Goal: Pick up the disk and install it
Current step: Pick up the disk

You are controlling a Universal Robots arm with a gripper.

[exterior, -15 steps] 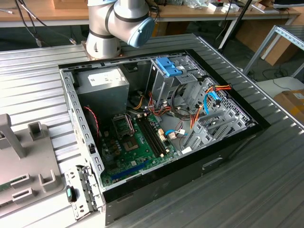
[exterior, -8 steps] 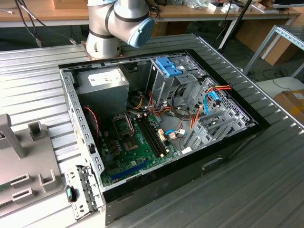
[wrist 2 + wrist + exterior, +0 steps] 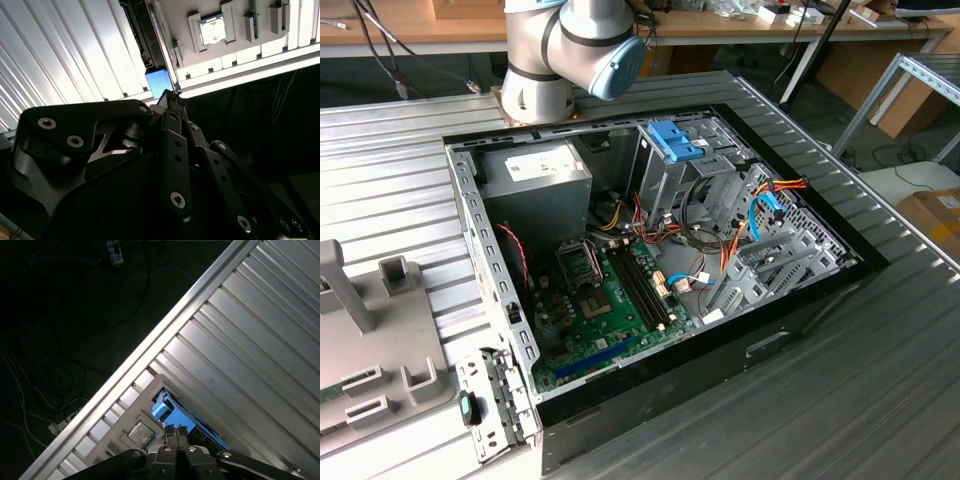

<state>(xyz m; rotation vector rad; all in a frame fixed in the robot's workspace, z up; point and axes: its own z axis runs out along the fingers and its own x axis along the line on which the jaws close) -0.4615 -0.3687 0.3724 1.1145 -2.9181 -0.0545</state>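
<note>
An open computer case (image 3: 720,372) is recorded, ringed by a ribbed metal table (image 3: 390,160). Inside are noted a green motherboard (image 3: 590,320), a grey power-supply box (image 3: 535,185) and a metal drive cage (image 3: 665,195) — topped by a blue latch (image 3: 673,140). A grey fixture tray (image 3: 370,350) is seen at the exterior view's left.

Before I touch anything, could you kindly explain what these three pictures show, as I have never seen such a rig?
This is one robot arm standing at a ribbed metal table. The exterior view, from a camera off the arm, shows an open computer case lying on that table. Both wrist views come from cameras on the arm and look along its black pincer. The pincer is well above the disk, blue-framed, in a grey tray beside a square chip. Whether it grips anything, I cannot tell.
</note>
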